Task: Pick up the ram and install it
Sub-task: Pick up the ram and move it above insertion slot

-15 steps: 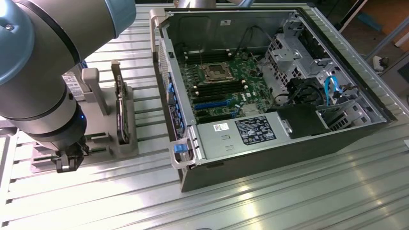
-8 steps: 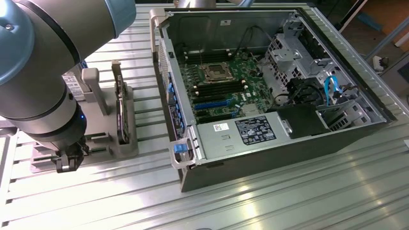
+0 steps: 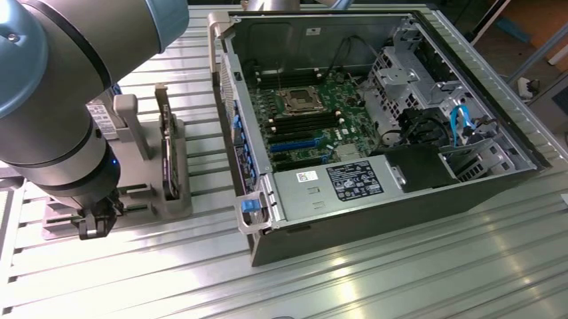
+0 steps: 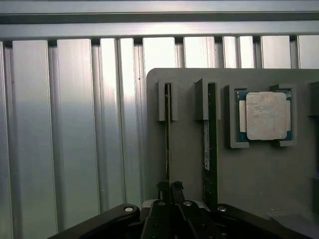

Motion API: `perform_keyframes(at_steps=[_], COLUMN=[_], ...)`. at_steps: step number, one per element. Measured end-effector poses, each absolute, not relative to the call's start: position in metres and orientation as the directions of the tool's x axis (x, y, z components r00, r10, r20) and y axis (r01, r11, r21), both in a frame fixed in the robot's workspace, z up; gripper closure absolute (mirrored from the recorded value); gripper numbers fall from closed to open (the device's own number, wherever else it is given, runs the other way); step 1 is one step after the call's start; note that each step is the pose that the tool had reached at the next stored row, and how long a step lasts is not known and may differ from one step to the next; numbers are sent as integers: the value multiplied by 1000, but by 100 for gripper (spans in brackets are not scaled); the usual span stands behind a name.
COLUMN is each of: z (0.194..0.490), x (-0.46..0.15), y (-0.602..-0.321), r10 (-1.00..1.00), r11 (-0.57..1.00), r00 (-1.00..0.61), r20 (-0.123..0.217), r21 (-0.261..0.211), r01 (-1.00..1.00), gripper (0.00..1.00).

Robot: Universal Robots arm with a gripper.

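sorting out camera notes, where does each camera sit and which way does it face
exterior view: off the arm, high, looking down on the open computer case and grey holder; the arm and gripper show.
wrist view: on the wrist, looking along the shut gripper onto the ram in the holder.
shared: gripper, holder, table.

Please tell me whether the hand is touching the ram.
Touching. The wrist view shows the hand closed on the middle of the ram, with no gap on either side.
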State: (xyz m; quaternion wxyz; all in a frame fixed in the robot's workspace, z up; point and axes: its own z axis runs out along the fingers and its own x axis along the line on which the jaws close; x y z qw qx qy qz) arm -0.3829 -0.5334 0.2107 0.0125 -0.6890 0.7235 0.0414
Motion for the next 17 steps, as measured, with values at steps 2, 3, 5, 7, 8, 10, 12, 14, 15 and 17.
perform_keyframes(at_steps=[2, 3, 5, 7, 8, 10, 12, 14, 15, 17], z=[211, 211, 211, 212, 214, 217, 220, 223, 224, 226], x=[-383, -383, -383, -383, -383, -383, -383, -383, -383, -383], y=[-533, -533, -533, -533, -533, -533, -533, -533, -533, -533], r10=[-996, -996, -996, -996, -996, -996, -996, -996, -996, -996], r11=[47, 47, 47, 47, 47, 47, 47, 47, 47, 47], r00=[-50, -50, -50, -50, -50, -50, -50, -50, -50, -50], r20=[-75, -75, -75, -75, -75, -75, -75, -75, -75, -75], r21=[43, 43, 43, 43, 43, 43, 43, 43, 43, 42], r01=[-998, -998, -998, -998, -998, -998, -998, -998, -998, -998], gripper=[88, 88, 88, 88, 88, 88, 88, 88, 88, 88])
